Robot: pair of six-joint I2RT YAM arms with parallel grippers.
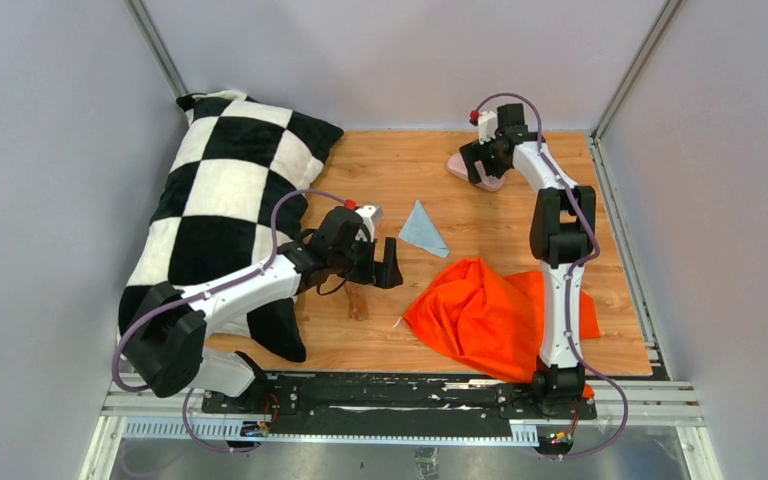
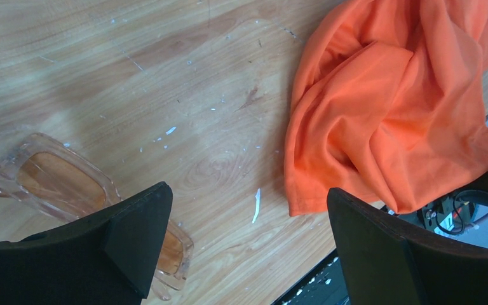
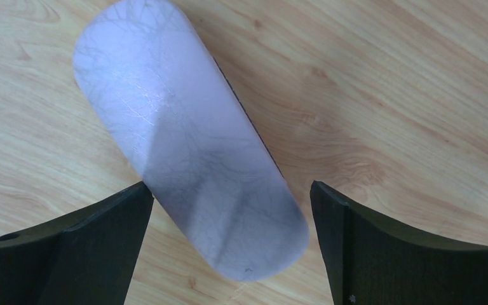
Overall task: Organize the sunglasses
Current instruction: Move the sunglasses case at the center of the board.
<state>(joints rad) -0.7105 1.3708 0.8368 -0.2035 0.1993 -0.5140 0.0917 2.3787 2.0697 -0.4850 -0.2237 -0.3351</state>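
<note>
Soft, even light from above fills the top view. The table is bright, with no hard glare, and the shadows on it under the arms are faint and blurred at the edges. The orange cloth at the table's near edge is strongly saturated, its folds shaded gently. The walls around the table look flat grey.

In the left wrist view the wood grain is sharp and a broad, pale shadow crosses the table's upper left. The left gripper's fingers are nearly featureless black.

In the right wrist view the pale case on the table is bright at its far end and shadowed at its near end. The right gripper's fingers are dark, with a dull sheen.
</note>
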